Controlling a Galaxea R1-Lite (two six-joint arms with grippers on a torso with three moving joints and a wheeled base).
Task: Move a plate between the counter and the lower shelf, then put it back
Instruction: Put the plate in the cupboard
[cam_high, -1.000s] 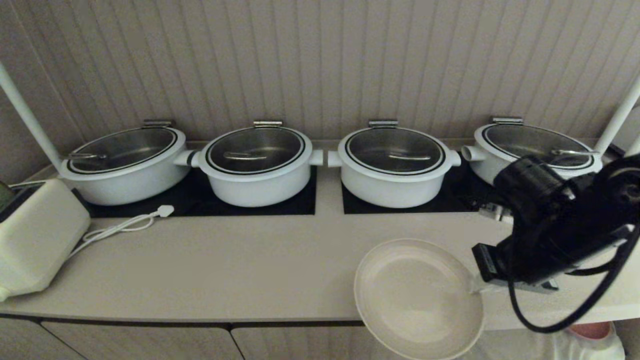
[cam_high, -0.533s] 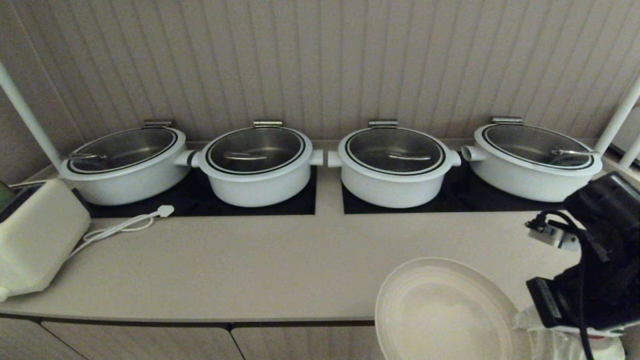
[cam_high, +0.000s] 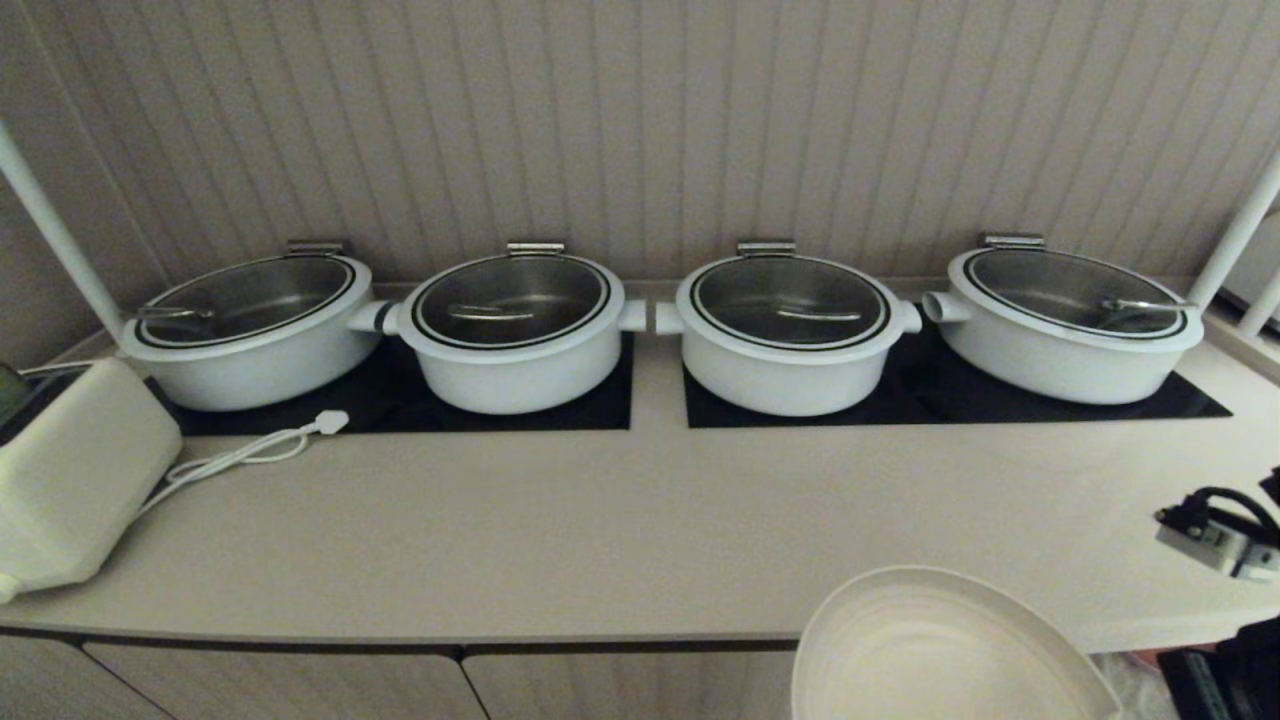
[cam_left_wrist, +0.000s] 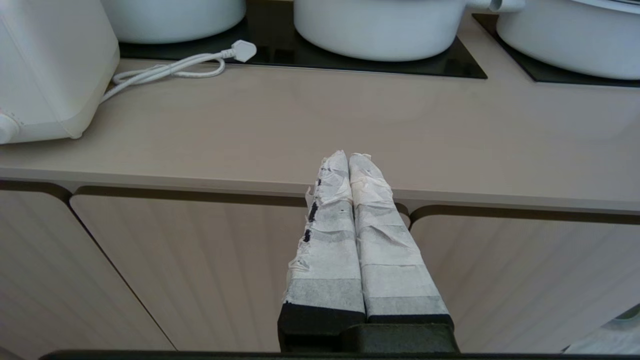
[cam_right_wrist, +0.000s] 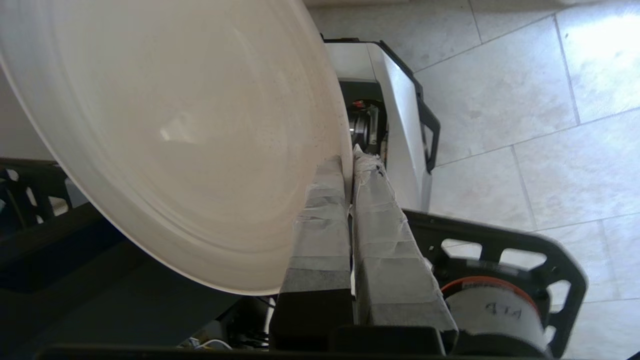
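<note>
While the right gripper (cam_right_wrist: 348, 167) clamps the round matte cream plate (cam_right_wrist: 190, 145) by its rim, the plate hangs low in the frame, off the beige surface (cam_high: 620, 540) edge (left gripper (cam_left_wrist: 348, 162) pressed together, empty).

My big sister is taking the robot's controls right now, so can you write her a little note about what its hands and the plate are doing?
Right gripper: shut on the rim of the beige plate, holding it in the air off the front edge of the counter, at the robot's right.
Left gripper: shut, holding nothing, parked in front of the counter edge.
Done: plate is off the counter.
Left: set it in the lower shelf, which is not in view, then bring it back up to the counter.
The four white lidded pots are untouched.
</note>
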